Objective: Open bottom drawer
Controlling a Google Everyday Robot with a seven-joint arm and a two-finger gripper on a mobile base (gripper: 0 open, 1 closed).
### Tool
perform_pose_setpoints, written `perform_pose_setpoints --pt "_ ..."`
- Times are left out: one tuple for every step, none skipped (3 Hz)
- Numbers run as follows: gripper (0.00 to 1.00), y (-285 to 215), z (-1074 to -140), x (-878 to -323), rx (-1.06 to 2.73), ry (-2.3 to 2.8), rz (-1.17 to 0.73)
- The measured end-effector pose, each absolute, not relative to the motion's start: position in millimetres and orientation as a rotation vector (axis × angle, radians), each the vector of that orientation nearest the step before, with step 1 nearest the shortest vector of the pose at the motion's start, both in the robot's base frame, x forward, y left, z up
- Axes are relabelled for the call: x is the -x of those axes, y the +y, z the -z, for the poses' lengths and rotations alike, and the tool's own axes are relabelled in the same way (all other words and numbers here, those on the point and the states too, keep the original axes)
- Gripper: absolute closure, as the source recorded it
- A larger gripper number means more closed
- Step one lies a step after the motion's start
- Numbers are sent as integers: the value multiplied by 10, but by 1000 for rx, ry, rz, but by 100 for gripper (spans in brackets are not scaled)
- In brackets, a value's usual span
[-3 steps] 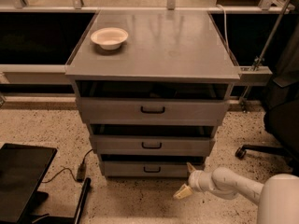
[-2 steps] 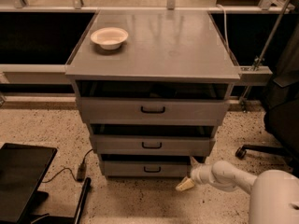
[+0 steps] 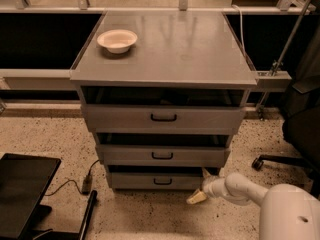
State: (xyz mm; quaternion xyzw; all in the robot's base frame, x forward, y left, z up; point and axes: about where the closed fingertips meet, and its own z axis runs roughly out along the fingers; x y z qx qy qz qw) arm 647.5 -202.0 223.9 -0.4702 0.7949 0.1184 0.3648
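The grey metal cabinet (image 3: 165,54) has three drawers. The bottom drawer (image 3: 135,180) is the narrowest and lowest, with a small black centre handle (image 3: 162,182). My gripper (image 3: 199,186) is low at the drawer's right end, near its front corner, with one pale finger (image 3: 196,197) pointing down-left and the other up by the drawer's edge. It holds nothing that I can see. My white arm (image 3: 245,189) reaches in from the lower right.
The mid-width drawer (image 3: 162,155) and the widest top drawer (image 3: 162,117) sit above. A white bowl (image 3: 117,40) rests on the cabinet top. A black panel (image 3: 20,191) and a cable (image 3: 67,184) lie on the floor at left. An office chair base (image 3: 280,160) stands at right.
My gripper and arm have moved left, closing in on the bottom drawer's right front corner. The drawers have not moved.
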Motion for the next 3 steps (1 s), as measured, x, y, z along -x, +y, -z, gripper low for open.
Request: perform_pose_setpoints --pt "0 -2020 -1916 -6803 1117 2043 -282" --pt "0 -1859 -1804 -6882 1173 2061 -269" --pt "0 -1860 -1804 -6881 1172 2061 -269"
